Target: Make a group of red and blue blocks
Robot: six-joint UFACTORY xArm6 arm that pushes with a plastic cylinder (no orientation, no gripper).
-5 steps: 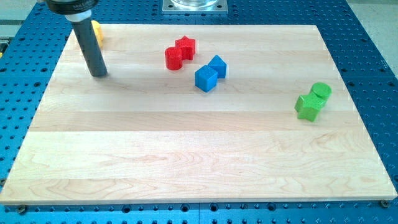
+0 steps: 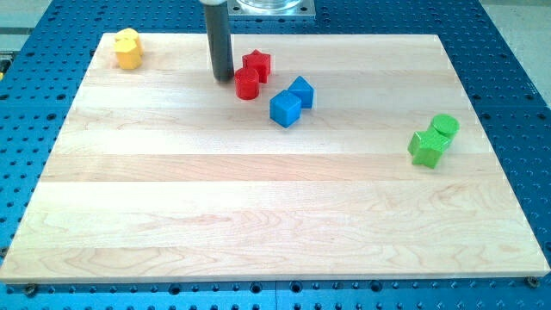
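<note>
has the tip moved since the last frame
Yes. My tip went toward the view's right along the board's top edge, away from the yellow block, and now sits just left of the red cylinder.

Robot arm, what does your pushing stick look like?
My tip is the lower end of a straight, dark grey rod, round like a thick crayon and smooth all the way down. No cables, stickers or markings show on it, and it has no pincer. Its top runs out of view.
</note>
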